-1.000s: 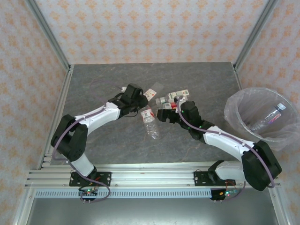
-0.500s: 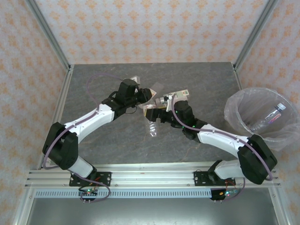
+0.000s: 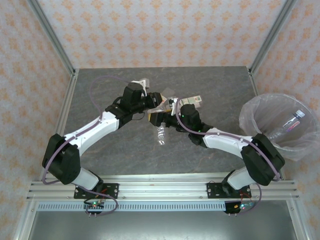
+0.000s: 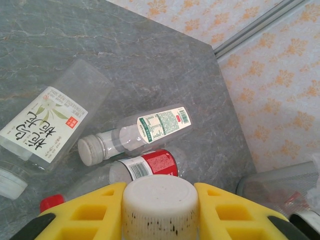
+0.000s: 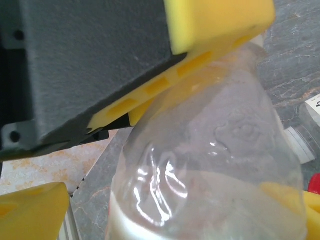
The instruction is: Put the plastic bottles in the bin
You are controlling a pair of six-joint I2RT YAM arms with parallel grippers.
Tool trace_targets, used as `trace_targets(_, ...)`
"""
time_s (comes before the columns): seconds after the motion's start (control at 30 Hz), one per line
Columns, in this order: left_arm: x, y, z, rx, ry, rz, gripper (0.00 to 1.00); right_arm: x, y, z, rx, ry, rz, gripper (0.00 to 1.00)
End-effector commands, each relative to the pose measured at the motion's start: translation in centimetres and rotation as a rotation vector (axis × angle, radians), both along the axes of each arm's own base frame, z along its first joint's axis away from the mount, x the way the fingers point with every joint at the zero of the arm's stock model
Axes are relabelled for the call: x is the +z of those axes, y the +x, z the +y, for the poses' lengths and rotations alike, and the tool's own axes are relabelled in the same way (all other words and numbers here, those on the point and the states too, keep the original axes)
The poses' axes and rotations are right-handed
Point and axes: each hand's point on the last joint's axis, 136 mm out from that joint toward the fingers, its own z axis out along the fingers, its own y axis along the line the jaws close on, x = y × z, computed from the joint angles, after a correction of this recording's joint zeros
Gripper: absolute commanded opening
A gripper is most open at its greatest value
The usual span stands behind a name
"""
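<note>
My left gripper point(image 3: 159, 104) point(image 4: 160, 202) is shut on the white cap point(image 4: 159, 195) of a clear plastic bottle point(image 5: 210, 165). That bottle's body reaches between the yellow fingers point(image 5: 31, 210) of my right gripper point(image 3: 171, 111) point(image 5: 170, 217), which stands open around it with a gap on the left side. Below both grippers lie a white-labelled bottle point(image 4: 45, 127), a green-labelled one point(image 4: 145, 129) and a red-labelled one point(image 4: 152, 164). The held bottle's lower end sticks out just in front of the grippers. The bag-lined bin point(image 3: 252, 122) stands at the far right with one bottle point(image 3: 287, 122) inside.
The grey stone-pattern tabletop point(image 3: 100, 145) is bounded by metal rails, with patterned walls behind. The bin's mesh wall point(image 4: 280, 182) is seen low on the right in the left wrist view. Both arms cross the table's middle and nearly touch.
The left gripper has risen and the right gripper has moved left, so both now meet over the bottle pile. The cap is now between the left fingers.
</note>
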Motion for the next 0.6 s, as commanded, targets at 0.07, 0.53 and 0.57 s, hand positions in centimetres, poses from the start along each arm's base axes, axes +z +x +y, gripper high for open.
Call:
trace_targets(0.07, 3.7, 0.3, -0.3, -0.017, -0.033, -0.088, 0.00, 1.3, -0.1, 0.6, 0.018, 0.032, -0.052, 0.88)
trace_targets(0.53, 4.1, -0.1, -0.7, -0.048, -0.045, -0.058, 0.00, 0.6, -1.6, -0.1, 0.064, -0.013, -0.082, 0.58)
trace_targets(0.57, 4.1, -0.2, -0.7, -0.051, -0.038, -0.055, 0.02, 0.6, -1.6, -0.1, 0.063, -0.018, -0.081, 0.57)
